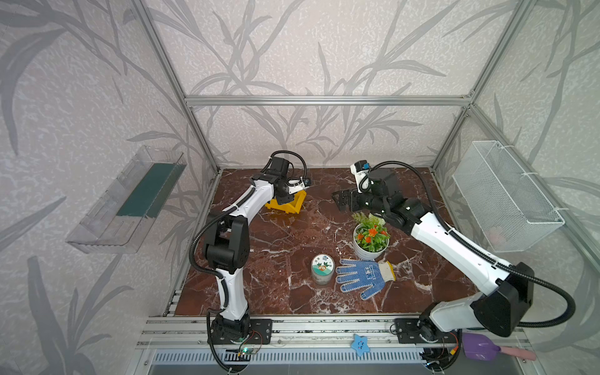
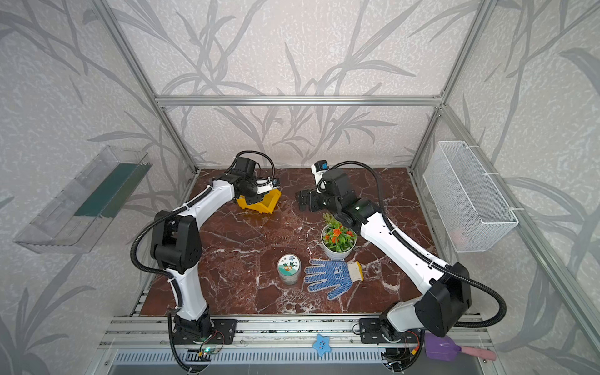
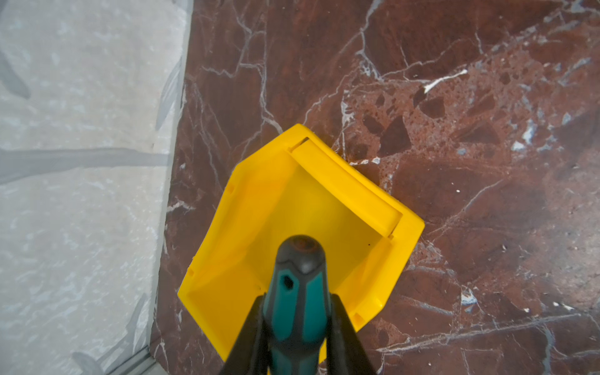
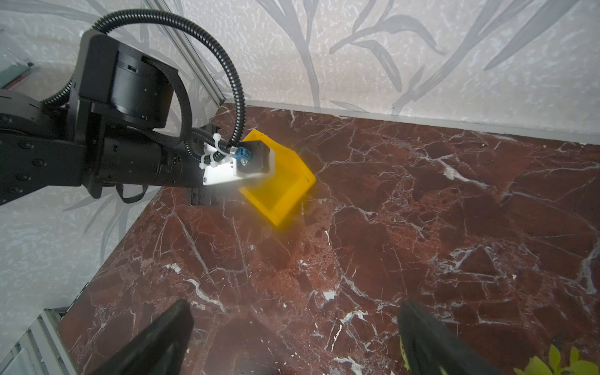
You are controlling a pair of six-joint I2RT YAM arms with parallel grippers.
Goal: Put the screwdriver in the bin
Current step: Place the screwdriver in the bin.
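The left gripper [image 3: 297, 303] is clamped tight on the screwdriver [image 3: 300, 259], handle-end down above the yellow bin [image 3: 350, 191]. Let go off-centre, it might bounce out over the low lip. The right gripper [image 4: 292, 324] gapes empty nearby; flowerpot [image 1: 363, 255], jar [image 1: 322, 269] and glove [image 1: 363, 276] lie well clear, so nothing blocks the drop.

Red-brown marble table [image 1: 285, 240], white veins. White flower pot [image 1: 365, 252] stands on it, orange blooms. Blue dotted glove [image 1: 360, 276] lies flat just beside the pot, on its front-rail side. Round jar [image 1: 322, 269] upright beyond the glove's fingertips. Yellow bin [image 1: 287, 207] well apart from the pot, toward the back wall.
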